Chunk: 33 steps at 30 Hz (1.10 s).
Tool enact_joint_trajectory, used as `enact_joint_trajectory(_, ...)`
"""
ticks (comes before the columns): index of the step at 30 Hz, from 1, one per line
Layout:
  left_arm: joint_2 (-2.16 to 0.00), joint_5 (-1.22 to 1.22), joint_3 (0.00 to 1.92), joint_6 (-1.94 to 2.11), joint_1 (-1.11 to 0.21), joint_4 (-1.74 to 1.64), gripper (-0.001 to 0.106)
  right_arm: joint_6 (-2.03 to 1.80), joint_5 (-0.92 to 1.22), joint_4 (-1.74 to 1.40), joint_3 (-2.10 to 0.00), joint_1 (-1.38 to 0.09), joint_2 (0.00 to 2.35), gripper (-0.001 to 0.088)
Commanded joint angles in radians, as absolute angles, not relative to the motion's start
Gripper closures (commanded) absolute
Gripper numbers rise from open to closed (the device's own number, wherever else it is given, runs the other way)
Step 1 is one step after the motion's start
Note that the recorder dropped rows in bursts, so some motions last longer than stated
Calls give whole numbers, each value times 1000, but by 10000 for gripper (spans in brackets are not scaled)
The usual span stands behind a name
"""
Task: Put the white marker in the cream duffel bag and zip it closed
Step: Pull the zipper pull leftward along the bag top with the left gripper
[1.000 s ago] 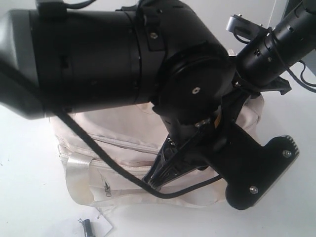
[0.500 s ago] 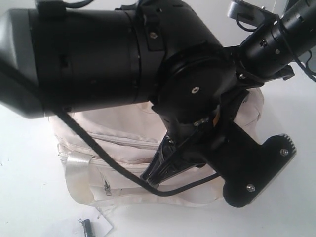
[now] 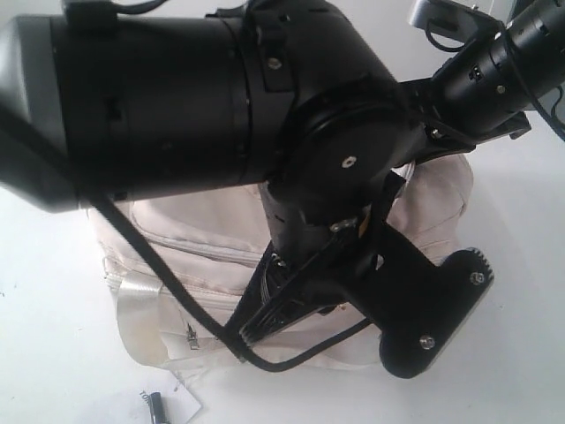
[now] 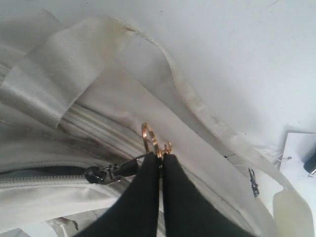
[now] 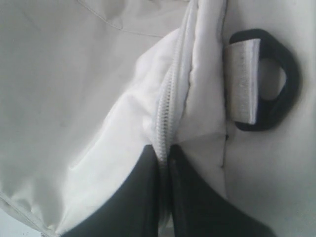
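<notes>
Now our left tool (image 4: 161, 157), clenched on the gold zip pull (image 4: 149, 136), is holding still. Our right tool (image 5: 165, 154) pinches the zip seam of the cream duffel bag (image 3: 194, 221). A dark cylinder (image 3: 155, 409) seemingly lies outside the bag, by the front edge.

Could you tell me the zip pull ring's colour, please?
Gold metal pull ring; left wrist view.

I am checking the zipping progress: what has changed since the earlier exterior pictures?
The left gripper, shut on the gold zip pull, has stayed in place at the cream duffel bag. The right arm rose slightly in the exterior view; the right gripper pinches the bag's zip end. The bag and the paper tag stayed in place.
</notes>
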<state>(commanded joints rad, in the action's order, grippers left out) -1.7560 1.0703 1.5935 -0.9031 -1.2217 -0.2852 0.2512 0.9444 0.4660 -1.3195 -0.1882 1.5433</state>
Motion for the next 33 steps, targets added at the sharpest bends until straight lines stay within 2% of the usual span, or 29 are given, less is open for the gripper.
enact_joint_trajectory(12, -1756, 1046, 1594, -572, -1218, -303, 1053, 251, 946, 451, -1320, -188, 1543, 868)
enact_joint_trajectory(20, -1756, 1098, 1594, -584, -1153, -296, 1053, 251, 946, 444, -1320, -188, 1543, 868)
enact_joint_trajectory(33, -1756, 1151, 1594, -605, -1144, -367, 1053, 251, 943, 432, -1320, -188, 1545, 868)
